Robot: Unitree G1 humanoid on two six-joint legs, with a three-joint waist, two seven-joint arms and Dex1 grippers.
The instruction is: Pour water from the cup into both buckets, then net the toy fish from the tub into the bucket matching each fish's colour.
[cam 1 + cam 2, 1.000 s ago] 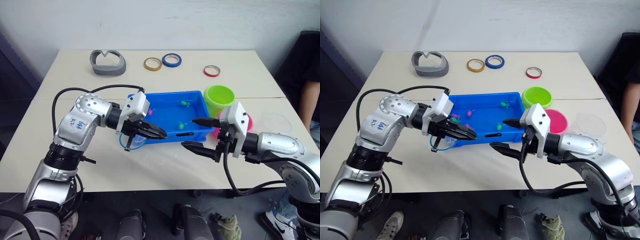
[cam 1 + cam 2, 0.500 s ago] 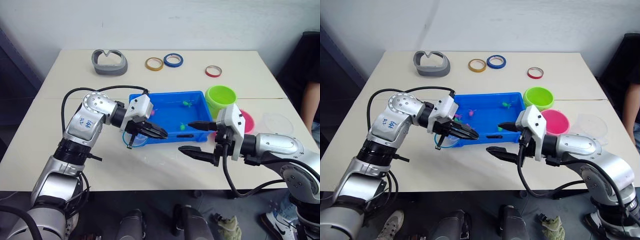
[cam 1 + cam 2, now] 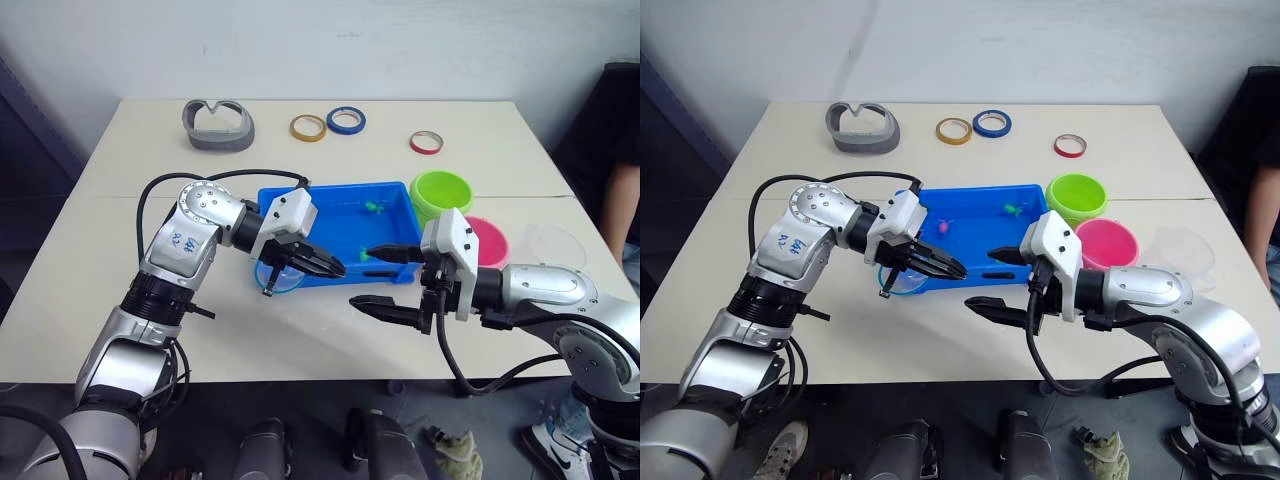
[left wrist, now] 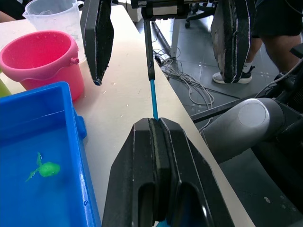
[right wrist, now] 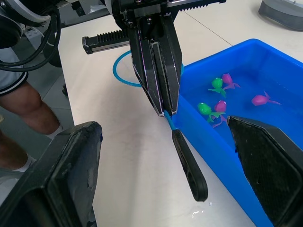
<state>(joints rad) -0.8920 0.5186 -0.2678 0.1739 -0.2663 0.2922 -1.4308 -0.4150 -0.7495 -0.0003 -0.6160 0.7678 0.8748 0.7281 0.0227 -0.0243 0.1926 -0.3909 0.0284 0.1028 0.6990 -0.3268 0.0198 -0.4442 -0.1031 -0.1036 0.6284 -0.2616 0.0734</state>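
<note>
My left gripper (image 3: pixel 330 268) is shut on the net's thin stick at the blue tub's (image 3: pixel 340 192) near rim. The blue hoop (image 3: pixel 280 278) hangs behind the gripper, over the table. The stick's black end (image 5: pixel 189 165) pokes out between the wide-open fingers of my right gripper (image 3: pixel 383 279), which touch nothing. Green fish (image 5: pixel 217 84) and pink fish (image 5: pixel 260 99) float in the tub. The lime green bucket (image 3: pixel 440 192) and the pink bucket (image 3: pixel 492 240) stand right of the tub. Past them is the clear cup (image 3: pixel 556 245).
A grey curved holder (image 3: pixel 217 125) and three tape rings, yellow (image 3: pixel 306 127), blue (image 3: pixel 344 121) and red (image 3: pixel 425 142), lie at the table's far side. A person (image 3: pixel 622 170) sits at the right edge. The table's near edge runs nearer to me than my grippers.
My left arm has carried the net to the right along the tub's near rim. My right gripper has come left, so the stick's end now lies between its open fingers.
</note>
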